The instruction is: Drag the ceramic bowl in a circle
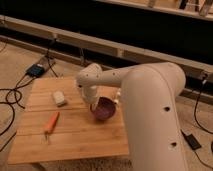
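Note:
The ceramic bowl (104,109), round, shallow and dark purple-maroon, sits on the wooden table (75,137), right of its middle. My gripper (94,105) comes down from the white wrist (89,80) to the bowl's left rim. The large white arm reaches in from the right and covers the table's right side. The small white cup does not show; the wrist stands where it was.
A white block (59,97) lies at the table's back left. An orange carrot-like piece (51,122) lies at the front left. Cables (10,97) and a blue device (36,70) lie on the floor to the left. A dark shelf runs behind.

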